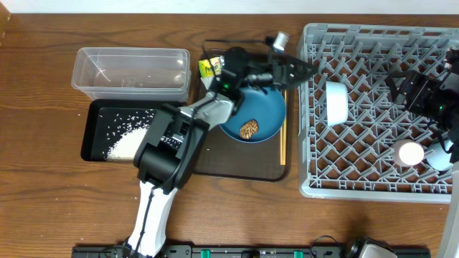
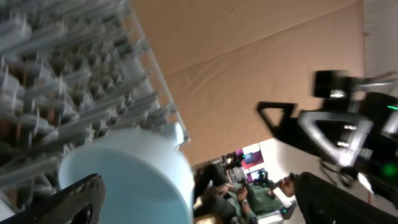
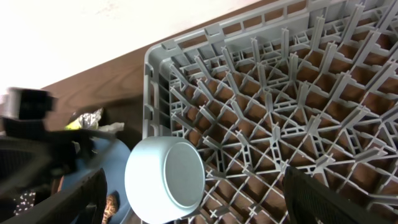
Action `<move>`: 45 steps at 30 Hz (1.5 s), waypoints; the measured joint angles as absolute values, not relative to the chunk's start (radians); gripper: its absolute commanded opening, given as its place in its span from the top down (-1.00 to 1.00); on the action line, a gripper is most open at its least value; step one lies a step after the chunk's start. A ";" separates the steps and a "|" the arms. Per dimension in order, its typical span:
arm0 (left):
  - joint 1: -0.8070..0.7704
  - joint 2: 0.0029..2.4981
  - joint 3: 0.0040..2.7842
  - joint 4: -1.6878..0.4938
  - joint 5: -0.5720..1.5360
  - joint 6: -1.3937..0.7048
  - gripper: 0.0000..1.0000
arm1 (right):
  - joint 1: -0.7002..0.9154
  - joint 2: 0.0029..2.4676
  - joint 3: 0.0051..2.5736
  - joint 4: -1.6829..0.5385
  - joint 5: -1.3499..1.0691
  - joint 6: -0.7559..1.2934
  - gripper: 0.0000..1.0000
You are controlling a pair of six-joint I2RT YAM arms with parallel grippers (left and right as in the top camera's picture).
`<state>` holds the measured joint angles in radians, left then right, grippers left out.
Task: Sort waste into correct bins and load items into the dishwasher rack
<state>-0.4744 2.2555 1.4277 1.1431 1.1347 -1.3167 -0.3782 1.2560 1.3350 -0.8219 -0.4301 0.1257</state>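
A small cup with a light-blue inside (image 2: pixel 124 180) lies on its side among the left pegs of the grey dishwasher rack (image 1: pixel 313 183), and shows white from above (image 1: pixel 336 102). My left gripper (image 1: pixel 301 69) hovers open at the rack's left rim; its fingers (image 2: pixel 81 199) are held higher than the cup, without touching it. My right gripper (image 1: pixel 399 86) is open over the rack (image 3: pixel 280 93) and faces the cup's base (image 3: pixel 165 180). The dark-blue plate (image 1: pixel 262 107) holds a brown food lump (image 1: pixel 249 129). Chopsticks (image 1: pixel 282 143) lie beside it.
The plate rests on a dark brown tray (image 1: pixel 237 168). A clear tub (image 1: pixel 133 72) and a black tray (image 1: pixel 93 132) with white rice (image 1: pixel 129 145) sit at left. A yellow-green wrapper (image 1: pixel 209 68) and silver foil (image 1: pixel 280 39) lie behind the plate. An upright cup (image 1: pixel 411 153) stands in the rack.
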 measured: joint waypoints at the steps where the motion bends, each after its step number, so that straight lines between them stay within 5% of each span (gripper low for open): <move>1: -0.461 2.255 1.428 1.174 1.138 -1.328 -0.96 | -0.378 1.256 1.335 -0.822 -0.434 0.126 -0.72; 11: -0.305 2.080 1.428 1.094 1.179 -1.353 -0.96 | -0.281 1.256 1.335 -0.810 -0.612 0.127 -0.63; 19: -0.205 1.790 1.455 0.222 1.085 -1.002 -0.96 | 0.087 1.259 1.335 -0.739 -0.517 0.130 -0.67; 27: -0.180 1.634 1.445 -0.526 0.588 -0.551 -0.96 | 0.335 1.310 1.335 -0.729 -0.266 0.130 -0.57; 33: -0.177 1.575 1.447 -0.694 0.385 -0.387 -0.98 | 0.373 1.406 1.335 -0.727 -0.214 0.130 -0.57; 37: -0.184 1.575 1.431 -0.765 0.341 -0.340 -0.65 | 0.372 1.449 1.335 -0.705 -0.200 0.130 -0.57; 45: -0.287 1.605 1.348 -0.774 0.262 -0.231 -0.64 | 0.371 1.455 1.335 -0.661 -0.189 0.130 -0.56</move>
